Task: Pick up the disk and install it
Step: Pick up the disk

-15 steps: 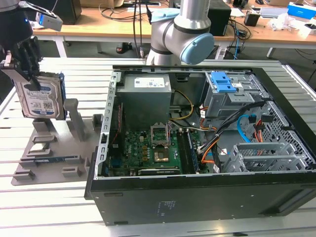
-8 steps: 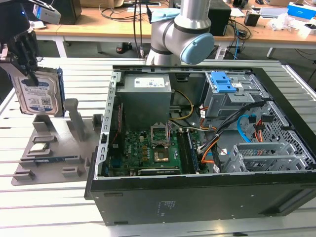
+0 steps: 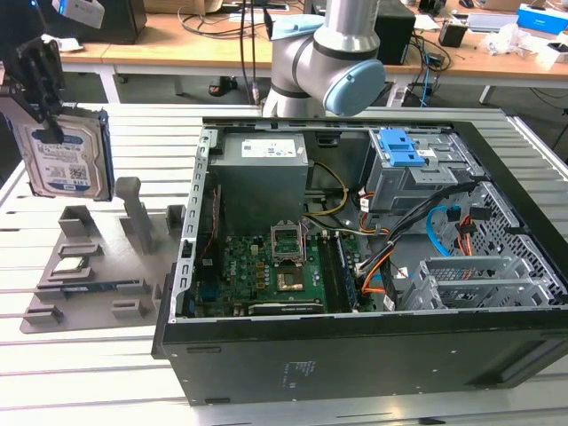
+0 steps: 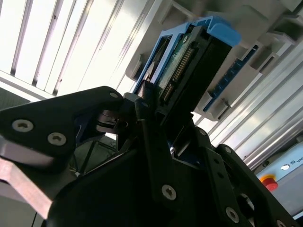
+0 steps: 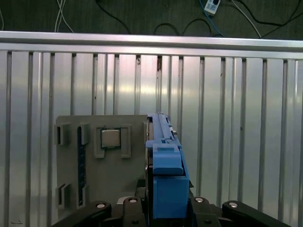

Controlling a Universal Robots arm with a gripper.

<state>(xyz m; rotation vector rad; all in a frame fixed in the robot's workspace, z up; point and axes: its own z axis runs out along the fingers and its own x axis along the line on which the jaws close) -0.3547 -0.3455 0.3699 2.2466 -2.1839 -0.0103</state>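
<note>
The disk (image 3: 67, 160) hangs upright in the air at the exterior view's left, above the grey parts holder (image 3: 89, 266). It is a silver drive with a white-and-blue label and a blue carrier frame. My black gripper (image 3: 43, 93) is shut on its upper end. In the first wrist view the disk (image 5: 165, 175) appears edge-on, blue frame toward the camera, between the gripper's (image 5: 165, 210) fingers. The second wrist view has the disk's (image 4: 189, 71) connector edge and blue frame sticking out past the gripper (image 4: 156, 101).
The open computer case (image 3: 373, 355) lies on the slatted metal table (image 3: 98, 373). Inside are the motherboard (image 3: 266, 266), a drive cage with a blue latch plate (image 3: 404, 146) and cables. A processor chip (image 5: 111, 138) rests in the grey holder. The arm's base (image 3: 324, 62) stands behind the case.
</note>
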